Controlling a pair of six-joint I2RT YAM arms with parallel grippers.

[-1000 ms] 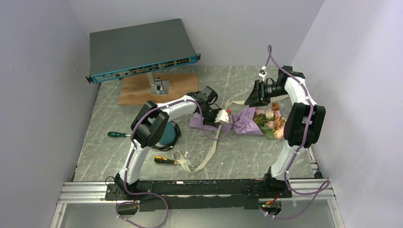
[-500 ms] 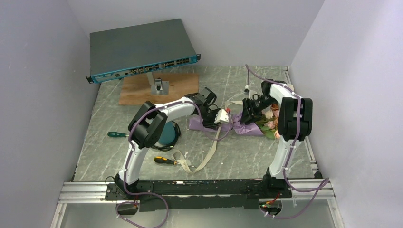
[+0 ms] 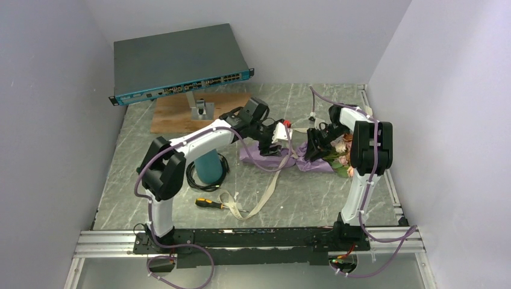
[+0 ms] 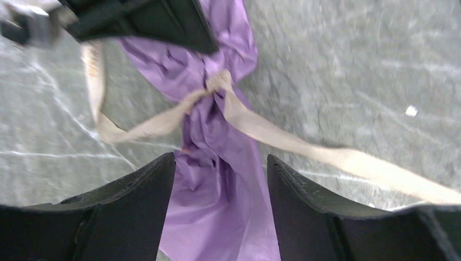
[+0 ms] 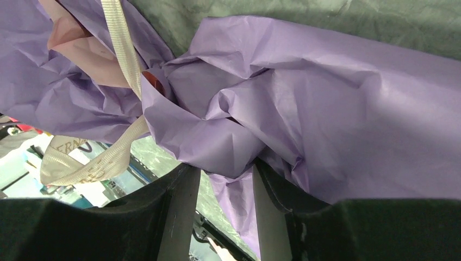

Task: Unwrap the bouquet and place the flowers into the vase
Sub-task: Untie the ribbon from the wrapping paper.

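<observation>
Top view. The bouquet (image 3: pixel 307 162), a cone of crinkled purple paper tied with a cream printed ribbon (image 3: pixel 268 189), lies flat on the grey marbled table (image 3: pixel 337 198), right of centre. Its narrow end points to 9 o'clock. The flowers (image 3: pixel 343 155), pink and peach rose heads, show at the 3 o'clock end. The vase (image 3: pixel 206 167), a teal-blue plain cylinder, stands upright well apart at 9 o'clock of the bouquet, inside a black cable coil (image 3: pixel 223 171).

The left gripper (image 3: pixel 269 147) hangs over the narrow end of the wrap. In the left wrist view its fingers (image 4: pixel 136 206) are spread wide and nothing is clamped between them (image 4: pixel 220 163). The purple paper lies in the gap below, and the ribbon knot sits at 12 o'clock of that gap.

The right gripper (image 3: pixel 312 150) is down on the wrap just at 9 o'clock of the rose heads. In the right wrist view its fingers (image 5: pixel 182 212) stand either side of a fold of paper (image 5: pixel 225 174). A sliver of table shows beside one finger, so it cannot be told whether the fold is pinched.

A loose ribbon tail trails toward 7 o'clock, ending near a yellow-and-black screwdriver (image 3: pixel 206 203).
</observation>
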